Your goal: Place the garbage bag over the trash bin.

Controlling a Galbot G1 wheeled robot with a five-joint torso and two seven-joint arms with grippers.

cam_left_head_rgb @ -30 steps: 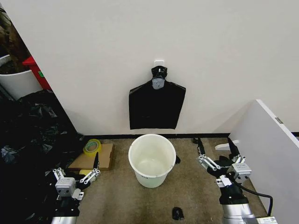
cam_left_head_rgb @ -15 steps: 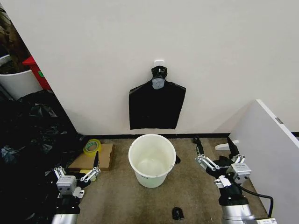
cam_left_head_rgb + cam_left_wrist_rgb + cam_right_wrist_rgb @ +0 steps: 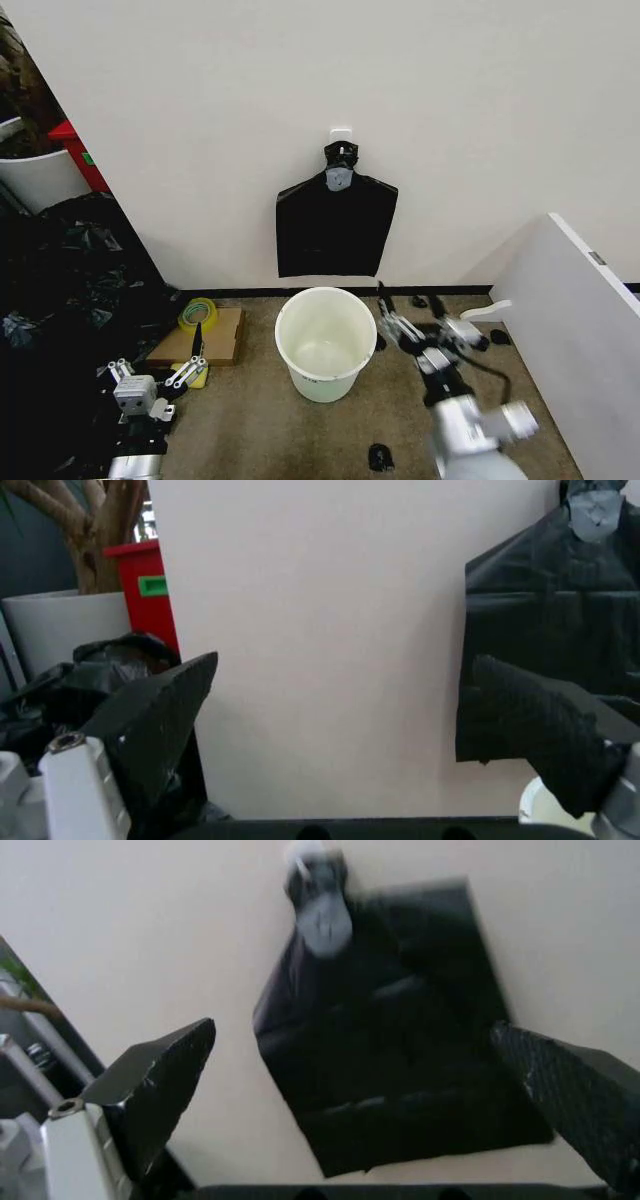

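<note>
**Bag on the wall hook, bin bare below it**

We see the garbage bag hanging flat against the white wall from a small hook, its gathered top caught by a grey clip. It hangs directly above the trash bin, with a strip of wall and dark baseboard between them. The bin stands upright on the brown floor with no liner over its rim.

Our right gripper sits just to the right of the bin, near its rim but apart from it, its fingers spread wide and holding nothing. From the right wrist view the bag fills the space between those two open fingers, still well beyond them.

Our left gripper is low at the left, well apart from the bin, its jaws also spread and empty. Ahead of it lie a roll of yellow tape and a flat piece of cardboard. In the left wrist view we see the bag to one side.
</note>
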